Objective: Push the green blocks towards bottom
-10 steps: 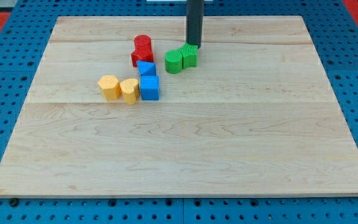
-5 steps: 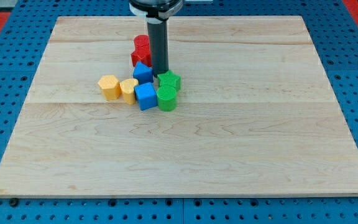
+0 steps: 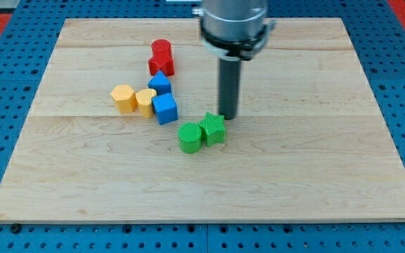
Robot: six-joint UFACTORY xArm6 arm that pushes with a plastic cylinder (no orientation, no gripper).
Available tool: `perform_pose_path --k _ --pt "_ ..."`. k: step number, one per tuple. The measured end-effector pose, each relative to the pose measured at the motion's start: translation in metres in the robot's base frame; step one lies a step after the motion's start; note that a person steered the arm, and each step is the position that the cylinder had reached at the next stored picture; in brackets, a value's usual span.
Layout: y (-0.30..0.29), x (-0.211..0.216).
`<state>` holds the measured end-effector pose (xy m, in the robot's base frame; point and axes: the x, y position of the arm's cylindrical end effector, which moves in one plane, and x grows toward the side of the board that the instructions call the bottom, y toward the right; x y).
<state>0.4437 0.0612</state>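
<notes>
Two green blocks lie side by side near the board's middle: a round green cylinder (image 3: 189, 137) on the view's left and a star-shaped green block (image 3: 214, 128) touching it on the right. My tip (image 3: 228, 116) stands just above and to the right of the star-shaped block, at its top edge. The dark rod rises from the tip to the grey arm head at the view's top.
Two red blocks lie up and left. Below them are a blue triangular block (image 3: 160, 82) and a blue cube (image 3: 165, 109). Two yellow blocks (image 3: 124, 98) (image 3: 145, 101) lie left of the cube. The wooden board (image 3: 294, 176) sits on a blue pegboard.
The two green blocks moved down the view, from beside the red blocks past the blue cube to the middle. My tip followed them down and shifted right. The blue cube was nudged.
</notes>
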Motion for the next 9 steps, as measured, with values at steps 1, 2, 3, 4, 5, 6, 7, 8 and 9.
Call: perform_pose_path --k 1,2,3,4,5,6,7,8,9 --pt "0.051 0.013" --pt "0.010 0.029" --pt "-0.024 0.009" --pt "-0.030 0.022" --pt "-0.058 0.030" --pt "-0.089 0.044" --pt "-0.099 0.074" --pt "-0.134 0.082" --pt "-0.148 0.068"
